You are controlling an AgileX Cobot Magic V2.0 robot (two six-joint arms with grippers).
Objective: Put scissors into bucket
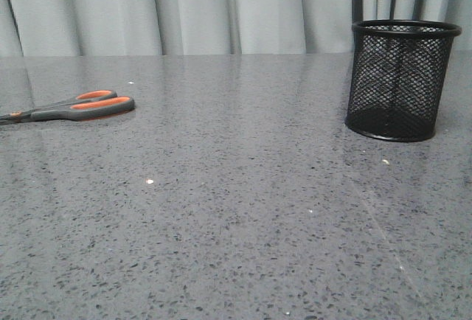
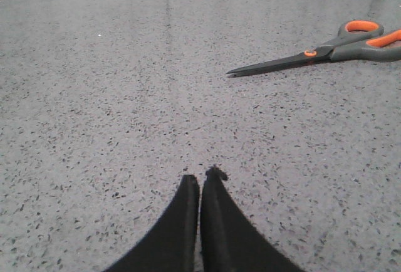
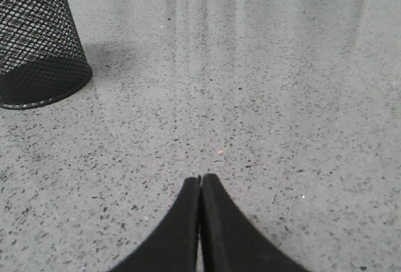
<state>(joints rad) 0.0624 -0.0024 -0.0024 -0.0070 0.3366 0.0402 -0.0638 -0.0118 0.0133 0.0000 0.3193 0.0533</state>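
The scissors (image 1: 81,106) lie flat and closed at the table's left, with dark grey handles lined orange and the blades running off the left edge of the front view. They also show in the left wrist view (image 2: 326,49), ahead of my left gripper (image 2: 200,179), which is shut and empty, well apart from them. The bucket (image 1: 400,78), a black wire-mesh cup, stands upright at the right. It also shows in the right wrist view (image 3: 37,40), well off to one side of my right gripper (image 3: 200,179), which is shut and empty. Neither gripper shows in the front view.
The grey speckled table (image 1: 243,209) carries a few small white specks (image 1: 150,181). Pale grey curtains (image 1: 206,7) hang behind the table's far edge.
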